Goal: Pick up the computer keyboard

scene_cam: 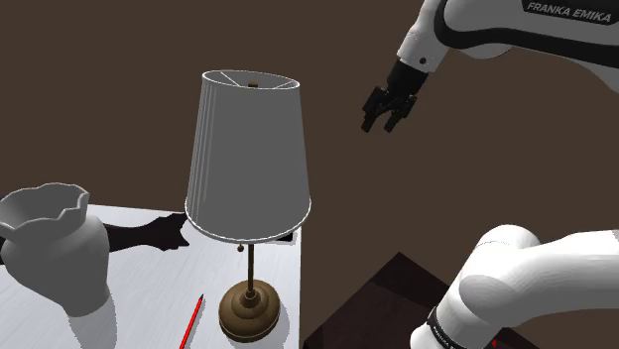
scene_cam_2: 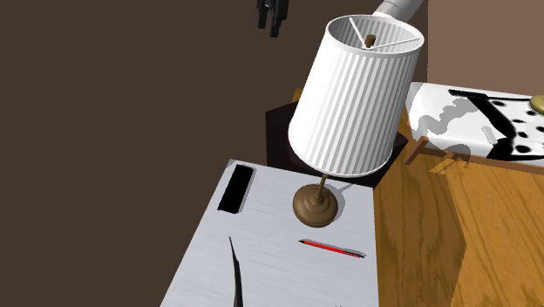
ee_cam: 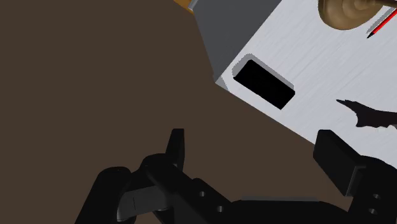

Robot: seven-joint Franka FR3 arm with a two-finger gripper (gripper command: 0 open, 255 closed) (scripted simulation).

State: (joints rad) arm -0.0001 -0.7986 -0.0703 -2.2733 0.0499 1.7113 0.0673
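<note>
Approach phase, pre-grasp. The gripper [scene_cam: 383, 124] is shown aloft and off the desk [scene_cam_2: 261, 262], at approx. 2 o'clock of the lamp shade [scene_cam: 248, 154] in the shoulder view. Nothing is held: in the wrist view the fingers [ee_cam: 177, 147] are seen spread wide w/ an empty gap between. The computer keyboard [scene_cam_2: 235, 187] lies flat on the desk, close to a corner, at ca. 9 o'clock of the lamp base [scene_cam_2: 316, 207] in the second exterior view. It is well apart from the gripper, which hangs at ca. 12 o'clock of it. Next move, as judged: the hand is to be carried over the corner and lowered, w/ the fingers set across the keyboard's short width. The shade overhangs nearby, so the descent is best kept on the side away from the lamp. The keyboard is drawn as a thin black slab w/ rounded corners and no keys discernible, so little edge is offered for a pinch. The desk top is pale grey w/ brushed streaks. The shade is white, ribbed and tapered; the base is brown, turned and domed, on a slim stem. A slim red pencil [scene_cam_2: 331, 249] lies at ca. 5 o'clock of the base. A white bulbous vase [scene_cam: 55, 248] w/ a scalloped rim stands at ca. 8 o'clock of the shade in the shoulder view.
</note>
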